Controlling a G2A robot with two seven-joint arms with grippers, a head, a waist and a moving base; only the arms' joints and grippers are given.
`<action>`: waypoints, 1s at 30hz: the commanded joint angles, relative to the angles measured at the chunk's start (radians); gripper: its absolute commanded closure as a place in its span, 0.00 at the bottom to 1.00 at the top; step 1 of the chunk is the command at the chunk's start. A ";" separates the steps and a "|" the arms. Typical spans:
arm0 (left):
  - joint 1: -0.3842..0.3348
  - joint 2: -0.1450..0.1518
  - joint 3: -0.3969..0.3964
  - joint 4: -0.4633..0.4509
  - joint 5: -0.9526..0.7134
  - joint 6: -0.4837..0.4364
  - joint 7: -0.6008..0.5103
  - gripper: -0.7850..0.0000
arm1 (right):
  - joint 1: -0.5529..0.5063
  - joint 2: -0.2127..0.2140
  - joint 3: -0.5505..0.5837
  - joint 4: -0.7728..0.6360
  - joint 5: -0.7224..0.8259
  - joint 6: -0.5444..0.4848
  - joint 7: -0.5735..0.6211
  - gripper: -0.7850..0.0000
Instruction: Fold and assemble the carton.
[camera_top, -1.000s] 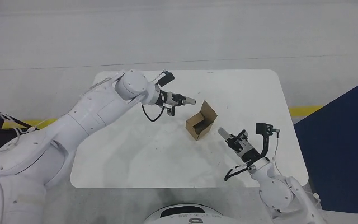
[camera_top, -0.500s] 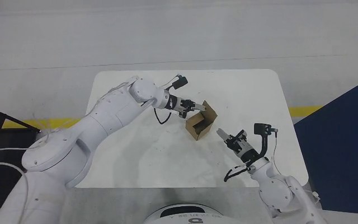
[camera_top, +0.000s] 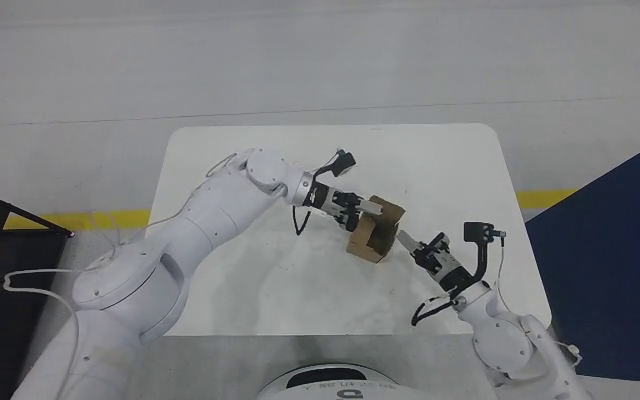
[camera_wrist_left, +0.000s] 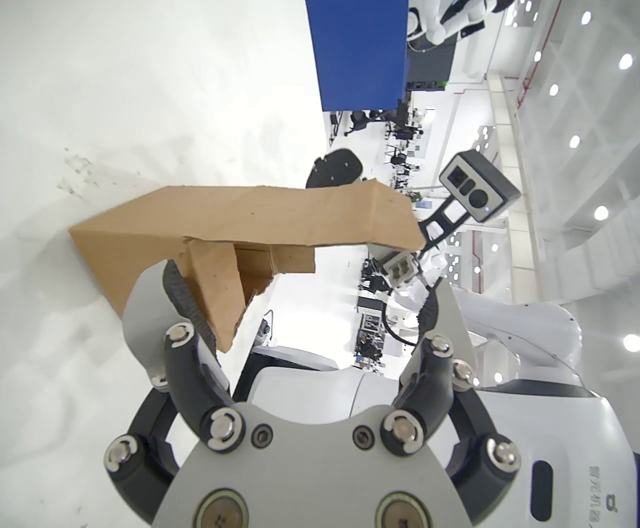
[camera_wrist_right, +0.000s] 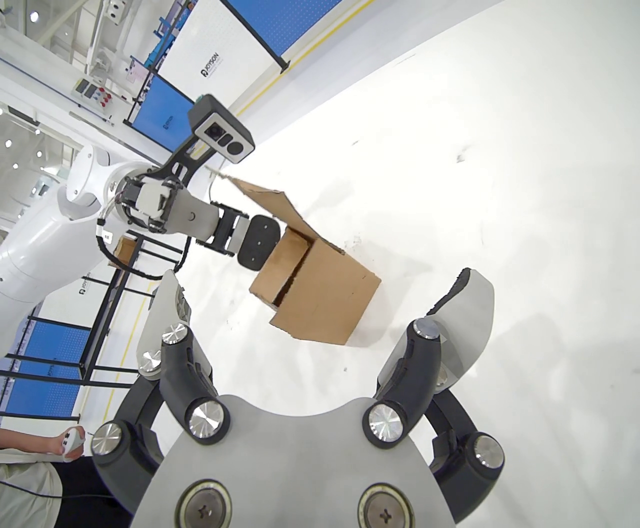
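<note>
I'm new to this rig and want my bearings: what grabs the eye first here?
A brown cardboard carton sits at the middle of the white table, flaps unfolded. The left gripper, wide open, is at its open end; the right gripper, also open, is close by the opposite side.

A short dark word beside a round logo stands on the white wall panel (camera_wrist_right: 212, 67). The small white marks on the blue boards (camera_wrist_right: 165, 120) below it are too small to read.
</note>
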 joint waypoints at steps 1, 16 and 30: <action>0.013 -0.002 -0.031 0.019 -0.076 -0.008 -0.071 0.00 | -0.004 -0.001 0.024 0.015 0.044 -0.016 -0.011 0.00; 0.054 0.169 -0.452 -0.082 -0.328 0.007 -0.253 0.00 | 0.146 -0.009 -0.083 0.075 -0.015 0.194 0.136 0.30; 0.443 0.344 -0.828 -0.548 -0.227 0.074 -0.285 0.00 | 0.197 -0.014 -0.144 0.041 -0.070 0.247 0.174 0.50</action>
